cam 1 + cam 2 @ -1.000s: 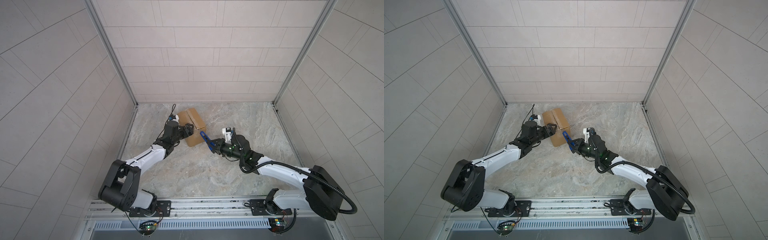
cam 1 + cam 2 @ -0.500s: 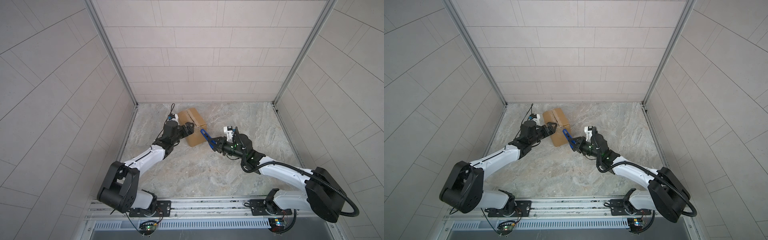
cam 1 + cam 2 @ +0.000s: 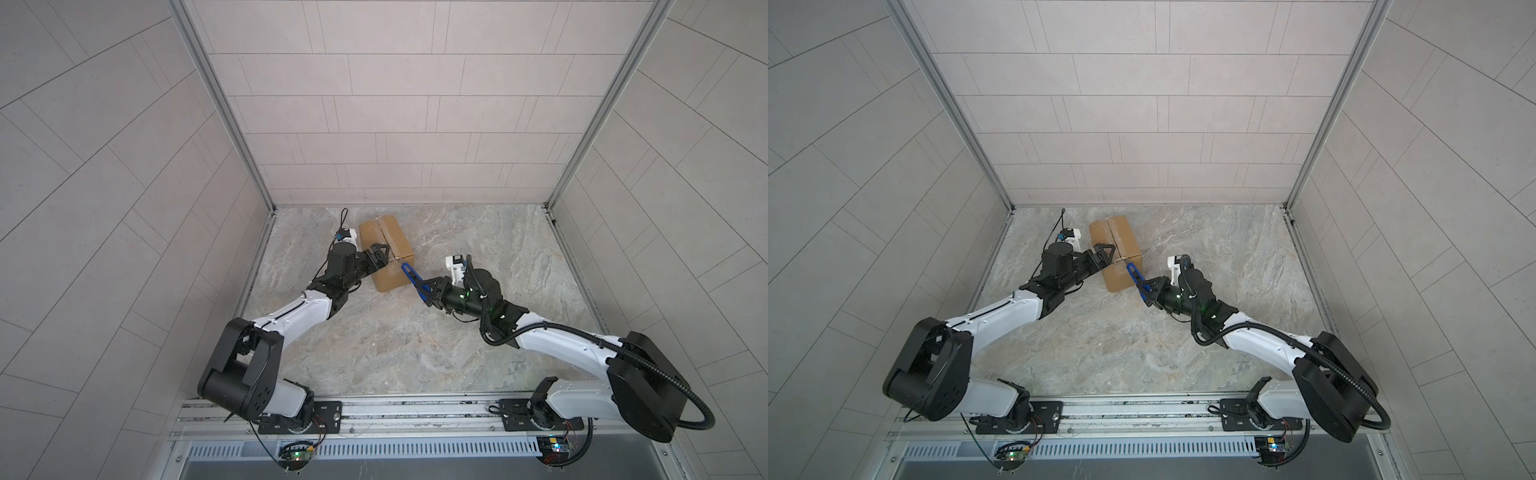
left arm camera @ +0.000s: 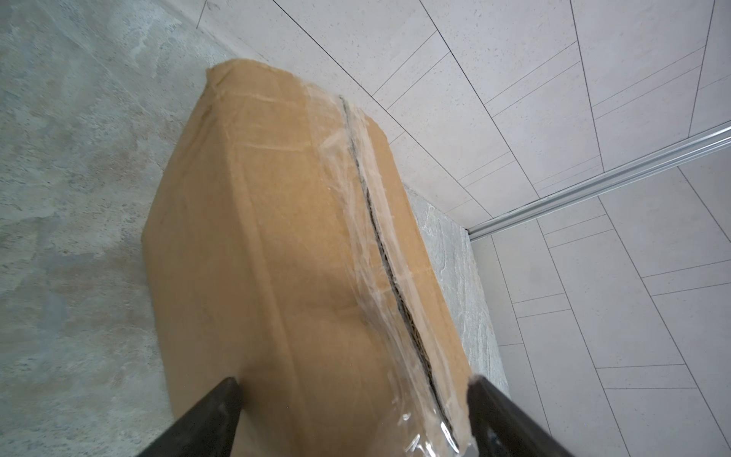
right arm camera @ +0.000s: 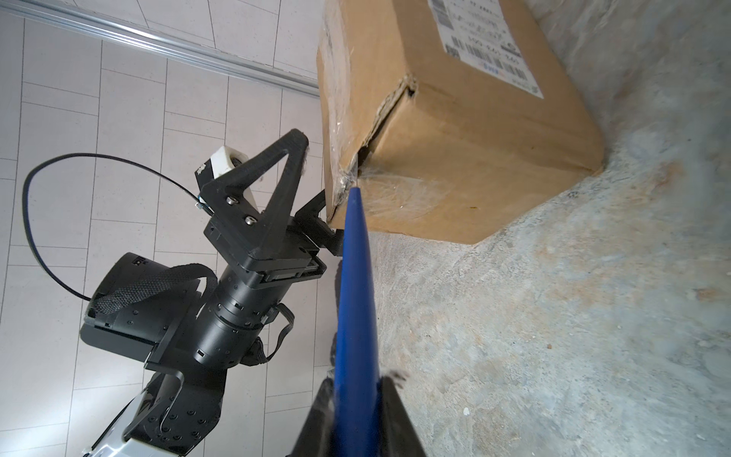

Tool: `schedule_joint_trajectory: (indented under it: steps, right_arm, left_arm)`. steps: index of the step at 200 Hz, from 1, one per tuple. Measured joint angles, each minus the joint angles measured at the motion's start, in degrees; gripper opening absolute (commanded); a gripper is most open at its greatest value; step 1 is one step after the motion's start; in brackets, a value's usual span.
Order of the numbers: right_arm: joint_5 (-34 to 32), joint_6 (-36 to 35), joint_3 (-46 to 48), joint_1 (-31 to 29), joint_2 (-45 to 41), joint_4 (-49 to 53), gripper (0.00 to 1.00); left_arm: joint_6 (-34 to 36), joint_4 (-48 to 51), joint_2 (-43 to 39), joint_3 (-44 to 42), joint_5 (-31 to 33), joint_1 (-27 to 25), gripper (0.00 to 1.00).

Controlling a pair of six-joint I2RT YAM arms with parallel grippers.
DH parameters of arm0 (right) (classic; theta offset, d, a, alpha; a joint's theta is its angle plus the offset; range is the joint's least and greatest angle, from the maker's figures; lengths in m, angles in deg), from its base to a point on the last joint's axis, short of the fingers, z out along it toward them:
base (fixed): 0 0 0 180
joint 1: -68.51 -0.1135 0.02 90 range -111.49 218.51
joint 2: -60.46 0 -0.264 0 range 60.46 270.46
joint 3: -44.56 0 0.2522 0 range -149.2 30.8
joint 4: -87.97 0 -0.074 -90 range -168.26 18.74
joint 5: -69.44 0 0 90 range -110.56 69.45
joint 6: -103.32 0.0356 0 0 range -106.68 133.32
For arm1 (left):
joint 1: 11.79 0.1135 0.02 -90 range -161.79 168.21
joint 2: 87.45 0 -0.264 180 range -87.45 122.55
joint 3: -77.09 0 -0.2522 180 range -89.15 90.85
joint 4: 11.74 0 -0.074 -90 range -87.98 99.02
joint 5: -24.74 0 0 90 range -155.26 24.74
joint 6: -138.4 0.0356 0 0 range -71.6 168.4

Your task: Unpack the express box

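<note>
The express box, a small carton of matte brown corrugated cardboard, lies on the mottled grey stone-look table, directly ahead of both grippers. Crinkled clear tape runs along its top seam, where a dark slit bares the fluted board edges. A white barcoded shipping label sits on one side, and the near end flap is torn and gaping.

The left gripper, reaching low with its arm stretched forward, spreads its black triangular fingers wide around the box's near end without clamping it.

The right gripper, its arm bent at the elbow, pinches the smooth, tapered blue utility knife. The knife's tip meets the ragged tape at the box's end corner.
</note>
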State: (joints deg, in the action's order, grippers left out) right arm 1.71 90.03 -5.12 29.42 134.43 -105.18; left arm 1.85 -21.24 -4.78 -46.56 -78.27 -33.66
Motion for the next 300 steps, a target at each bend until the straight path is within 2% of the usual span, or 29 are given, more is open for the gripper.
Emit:
schedule_joint_trajectory:
  steps: [67,228,300]
  right_arm:
    - [-0.9,3.0,0.3,0.2,1.9,-5.4,0.0]
    - [-1.8,0.0,-2.1,-1.3,1.5,0.4,0.0]
    - [-2.4,-0.4,-2.1,-2.1,4.3,-2.3,0.0]
  left_arm:
    - [-2.8,-4.8,1.6,-0.9,-0.7,0.2,0.92]
    - [-3.7,-5.7,2.2,-1.2,-0.6,-1.0,0.92]
    - [-4.0,-5.6,2.1,-1.5,0.7,-2.7,0.92]
